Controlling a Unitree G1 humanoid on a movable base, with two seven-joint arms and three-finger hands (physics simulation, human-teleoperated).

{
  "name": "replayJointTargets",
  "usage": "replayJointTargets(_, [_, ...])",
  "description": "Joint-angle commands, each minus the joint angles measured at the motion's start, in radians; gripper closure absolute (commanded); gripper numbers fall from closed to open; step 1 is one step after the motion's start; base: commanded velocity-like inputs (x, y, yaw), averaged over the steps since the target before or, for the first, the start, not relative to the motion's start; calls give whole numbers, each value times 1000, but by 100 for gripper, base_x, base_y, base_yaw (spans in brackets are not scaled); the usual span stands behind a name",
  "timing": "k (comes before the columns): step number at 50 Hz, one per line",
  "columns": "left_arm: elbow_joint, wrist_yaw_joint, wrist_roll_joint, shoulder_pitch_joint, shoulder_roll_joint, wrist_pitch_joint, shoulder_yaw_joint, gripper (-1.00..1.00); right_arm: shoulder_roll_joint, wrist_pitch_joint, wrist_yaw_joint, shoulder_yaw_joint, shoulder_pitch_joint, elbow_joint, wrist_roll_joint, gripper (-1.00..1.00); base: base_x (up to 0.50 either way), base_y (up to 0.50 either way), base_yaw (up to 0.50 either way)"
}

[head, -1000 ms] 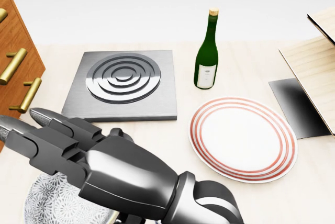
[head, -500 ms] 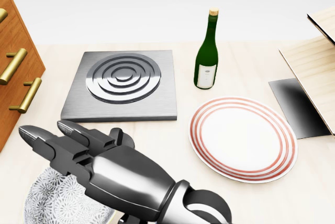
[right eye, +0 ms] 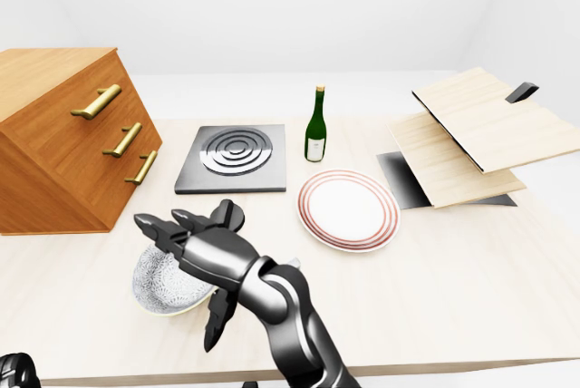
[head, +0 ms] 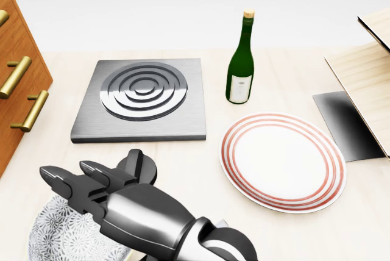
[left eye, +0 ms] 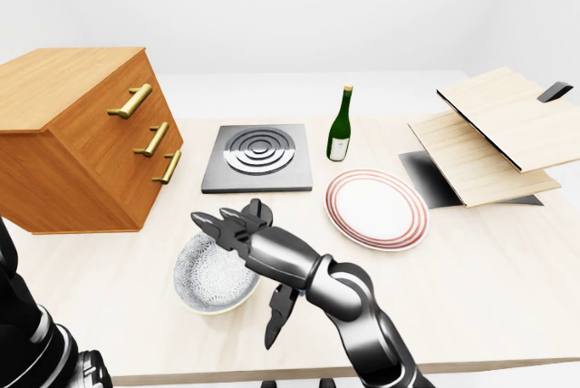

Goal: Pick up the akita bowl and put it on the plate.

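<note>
No writing can be read anywhere on the table. The green wine bottle (head: pixel 241 60), standing at about one o'clock in the head view, carries a pale paper label on its lower body. The label shows only a few faint grey marks, too small and blurred to make out as letters, numbers or a brand.

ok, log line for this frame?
phase: reach | akita bowl: on table, ungrasped | right hand: open above it | plate: empty | left hand: partly in view at the left edge
</note>
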Motion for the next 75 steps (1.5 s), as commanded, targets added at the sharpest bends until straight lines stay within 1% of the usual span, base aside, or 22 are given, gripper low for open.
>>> replayJointTargets(1, [-3, 0, -7, 0, 3, 0, 1, -100, 7, 0, 0, 11, -5, 42, -62, -100, 0, 0, 0])
replayJointTargets(7, [1, 0, -6, -1, 3, 0, 0, -100, 18, 0, 0, -8, -23, 86, -108, -100, 0, 0, 0])
replayJointTargets(12, [-3, 0, -5, 1, 0, 0, -2, -100, 14, 0, 0, -14, -23, 114, -162, -100, 0, 0, 0])
replayJointTargets(15, [-1, 0, -1, 1, -2, 0, -4, -100, 31, 0, 0, -25, -24, 124, -185, -100, 0, 0, 0])
replayJointTargets(21, [2, 0, -5, -1, 0, 0, -3, -100, 29, 0, 0, -33, -14, 158, -211, -100, 0, 0, 0])
replayJointTargets(26, [-2, 0, -11, -1, 1, 0, -1, -100, 37, 0, 0, -50, -25, 171, -227, -100, 0, 0, 0])
replayJointTargets(38, [1, 0, -19, -3, 7, 0, 1, -100, 67, 0, 0, -48, -49, 197, -283, -100, 0, 0, 0])
replayJointTargets(45, [5, 0, -19, -3, 8, 0, 2, -100, 87, 0, 0, -47, -55, 220, -294, -100, 0, 0, 0])
replayJointTargets(49, [1, 0, -21, -1, 7, 0, 2, -100, 83, 0, 0, -56, -65, 237, -283, -100, 0, 0, 0])
replayJointTargets(55, [0, 0, -24, 0, 8, 0, 2, -100, 83, 0, 0, -43, -54, 236, -285, -100, 0, 0, 0])
replayJointTargets(62, [2, 0, -27, 0, 10, 0, 3, -100, 94, 0, 0, -13, -46, 234, -302, -100, 0, 0, 0])
replayJointTargets(71, [-3, 0, -33, 1, 14, 0, 5, -100, 82, 0, 0, 38, -15, 225, -321, -100, 0, 0, 0])
replayJointTargets(72, [-1, 0, -32, 1, 14, 0, 5, -100, 91, 0, 0, 38, -9, 224, -324, -100, 0, 0, 0])
replayJointTargets(75, [-1, 0, -31, 2, 12, 0, 5, -100, 88, 0, 0, 50, 0, 228, -338, -100, 0, 0, 0])
